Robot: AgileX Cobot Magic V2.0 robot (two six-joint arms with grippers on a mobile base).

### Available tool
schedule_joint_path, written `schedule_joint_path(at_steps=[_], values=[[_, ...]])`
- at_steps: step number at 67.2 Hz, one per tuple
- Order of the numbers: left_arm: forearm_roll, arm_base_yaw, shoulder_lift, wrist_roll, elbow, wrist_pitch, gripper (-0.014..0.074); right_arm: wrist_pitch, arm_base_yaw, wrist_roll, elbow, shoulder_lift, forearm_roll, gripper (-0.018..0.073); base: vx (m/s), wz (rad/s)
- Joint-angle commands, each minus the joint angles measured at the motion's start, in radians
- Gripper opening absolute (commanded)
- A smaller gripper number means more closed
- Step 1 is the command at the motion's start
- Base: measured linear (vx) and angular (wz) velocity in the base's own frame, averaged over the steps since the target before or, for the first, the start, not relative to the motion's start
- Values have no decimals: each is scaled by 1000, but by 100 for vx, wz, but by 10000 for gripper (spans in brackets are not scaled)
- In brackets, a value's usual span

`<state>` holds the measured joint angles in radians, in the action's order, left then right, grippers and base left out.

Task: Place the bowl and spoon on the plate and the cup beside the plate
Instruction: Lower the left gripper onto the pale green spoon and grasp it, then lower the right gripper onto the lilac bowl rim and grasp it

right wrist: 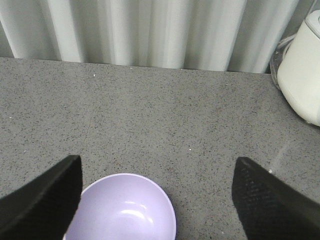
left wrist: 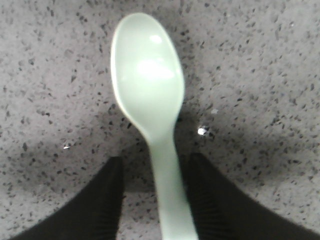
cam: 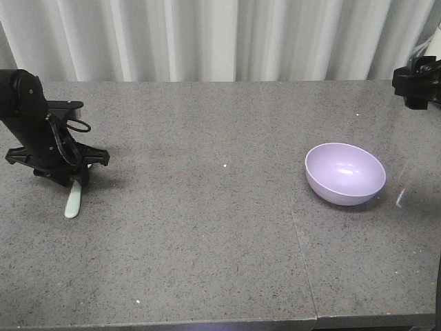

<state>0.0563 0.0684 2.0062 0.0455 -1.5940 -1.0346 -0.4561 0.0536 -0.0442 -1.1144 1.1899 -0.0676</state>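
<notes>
The pale mint-green spoon (cam: 73,201) lies on the grey table at the left, with its scoop (left wrist: 147,80) pointing away from my left gripper (left wrist: 156,159). That gripper is down at the table and open, its jaws straddling the handle. The right finger (left wrist: 220,200) is close against the handle, and bare table shows between the handle and the left finger (left wrist: 100,200). The lilac bowl (cam: 344,172) stands upright and empty at the right. My right gripper (right wrist: 157,161) hangs wide open above and to the right of the bowl (right wrist: 122,210), holding nothing. The plate and the cup are out of view.
A white appliance (right wrist: 302,75) stands at the back right corner of the table, near the right arm (cam: 417,83). A pale curtain (cam: 220,38) hangs behind the table. The table's front edge (cam: 207,324) runs along the bottom of the front view.
</notes>
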Motion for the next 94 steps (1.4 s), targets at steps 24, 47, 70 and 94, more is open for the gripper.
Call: schedule_joint_path(at_steps=[24,47,70,94], values=[[9,5,-36,-12,-56,-37,-8,64,1,4,-37,-18,-11,584,0,0],[11,5,-184,-12,-265,-21,-8,72,1,3,-37,-18,-10,584,0,0],[11,6,-450,-14,-295,129,-6,72,-3,-9,-77,-18,-10,584,0,0],[10,6,-547,-82,-293,155,-6,-47,-165,-50,-172,143,-6,584,0,0]])
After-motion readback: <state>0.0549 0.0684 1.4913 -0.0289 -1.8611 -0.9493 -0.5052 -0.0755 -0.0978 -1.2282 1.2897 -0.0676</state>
